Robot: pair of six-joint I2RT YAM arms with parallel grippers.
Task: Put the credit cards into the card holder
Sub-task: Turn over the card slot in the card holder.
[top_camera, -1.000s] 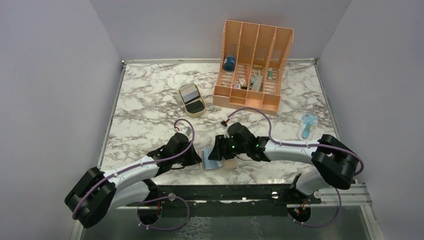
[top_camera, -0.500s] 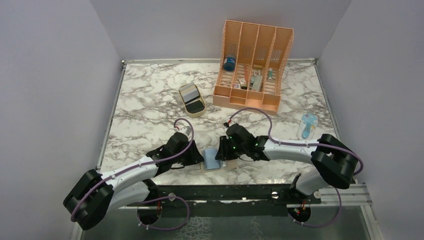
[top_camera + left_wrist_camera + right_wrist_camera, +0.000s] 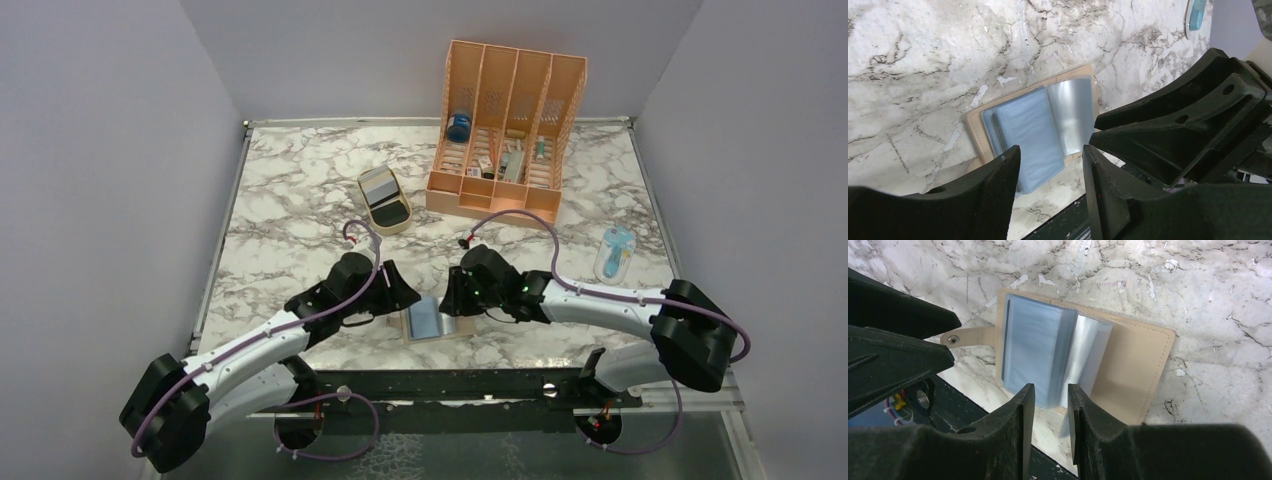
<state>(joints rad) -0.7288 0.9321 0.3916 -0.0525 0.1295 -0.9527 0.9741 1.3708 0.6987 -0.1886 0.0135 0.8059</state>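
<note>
Tan card holder (image 3: 427, 320) lies opened flat at the near edge of the marble table (image 3: 300, 190), light-blue sleeves up, snap tab pointing at the L gripper (image 3: 1050, 154). It sits btwn the two grippers, prob. so both can work it at once. L gripper hangs just beside its left edge w/ jaws wide apart & nothing in them; looks free to fetch. R gripper (image 3: 1050, 390) sits low over the sleeves, jaws only narrowly parted. A sleeve leaf runs into the gap, but can't tell if it's pinched or just nudged. Likely it's there to keep a pocket spread. A silver-grey face shows beside the blue sleeves: maybe one card already in, not certain. Credit cards (image 3: 378, 186), one grey & one dark, lie in the tan oval tray (image 3: 361, 188), well behind and slightly left of the holder, near the orange organizer (image 3: 500, 130). Task approx. midway at best. Next step needs a card lifted off the tray w/o sliding, then fed edge-first into a slot.
</note>
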